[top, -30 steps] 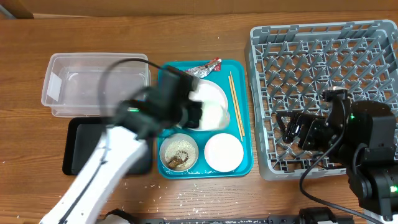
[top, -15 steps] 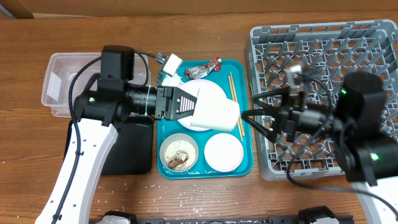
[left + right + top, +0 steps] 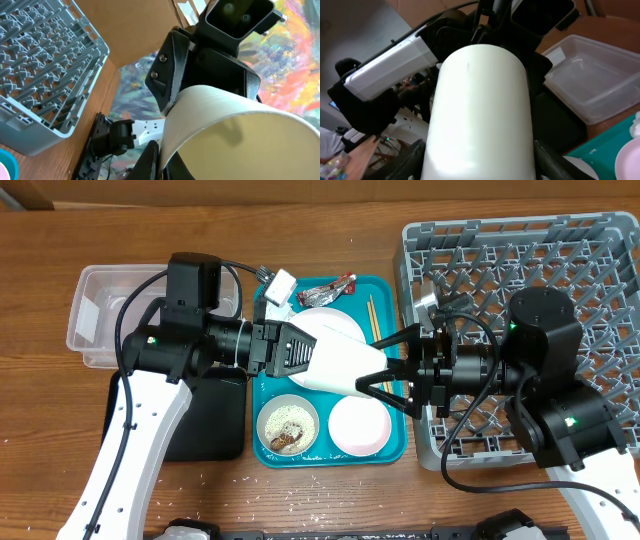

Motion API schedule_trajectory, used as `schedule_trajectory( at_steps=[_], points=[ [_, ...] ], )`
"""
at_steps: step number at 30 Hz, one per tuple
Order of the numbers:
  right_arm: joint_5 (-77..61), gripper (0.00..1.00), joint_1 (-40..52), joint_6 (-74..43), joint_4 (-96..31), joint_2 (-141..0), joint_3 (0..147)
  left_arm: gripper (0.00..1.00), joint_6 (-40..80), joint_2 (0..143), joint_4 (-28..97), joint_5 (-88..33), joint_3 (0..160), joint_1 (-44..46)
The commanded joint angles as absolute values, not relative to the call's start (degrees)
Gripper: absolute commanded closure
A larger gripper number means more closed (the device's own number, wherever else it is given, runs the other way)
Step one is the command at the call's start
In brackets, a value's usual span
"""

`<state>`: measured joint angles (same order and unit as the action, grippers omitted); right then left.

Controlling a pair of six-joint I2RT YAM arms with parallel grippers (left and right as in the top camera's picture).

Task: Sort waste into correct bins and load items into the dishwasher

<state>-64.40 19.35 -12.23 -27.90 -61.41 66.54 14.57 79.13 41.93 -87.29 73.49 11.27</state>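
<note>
As left gripper (image 3: 303, 358) grips one cup (image 3: 338, 364) (cream), right gripper (image 3: 368, 367) gapes.

The serving tray (image 3: 325, 459) is lying between the tub (image 3: 95, 320), left, and the dish rack (image 3: 520, 250), right. The wrapper (image 3: 330, 288) is sitting at its back, chopsticks (image 3: 375, 318) apparently along its right side.

I read the cream cup (image 3: 340, 367) as smooth and matt, with a faint sheen. The dish rack (image 3: 560, 250) is matt grey plastic. The tub (image 3: 100, 320) is clear, glossy plastic. The black tray (image 3: 215, 435) is dull. The teal tray (image 3: 395, 442) is smooth plastic. The foil wrapper (image 3: 330, 290) is crinkled and shiny. The chopsticks (image 3: 374, 315) and table (image 3: 300, 230) are wood, and the table's grain shows.
</note>
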Motion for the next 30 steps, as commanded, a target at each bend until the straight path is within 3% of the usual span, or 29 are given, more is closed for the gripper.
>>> schedule_trajectory(
  at_steps=[1,4,11,18,24,30],
  points=[
    [-66.72,0.44,19.97,-12.21,-27.73,-61.01,67.59,0.72,13.76,79.18,41.54,-84.90,74.08,11.33],
    [-62.28,0.46,18.96,-12.19,-28.80,-59.55,67.59,0.00,13.72,79.18,42.06,-80.58,74.08,11.00],
    [-38.96,0.46,10.24,-12.21,-43.13,-50.92,67.59,0.00,13.69,79.15,54.28,-44.93,74.08,6.90],
    [-2.90,0.50,6.07,-22.50,-67.75,-51.03,67.59,0.00,13.26,76.75,59.24,-41.36,75.37,6.42],
    [-0.91,0.50,6.07,-24.10,-78.54,-60.07,67.59,0.00,13.26,71.00,59.99,-35.09,77.91,6.44],
    [-1.30,0.49,6.09,-24.05,-78.30,-71.07,67.59,0.00,13.26,68.34,60.31,-32.16,77.91,6.44]
  ],
)
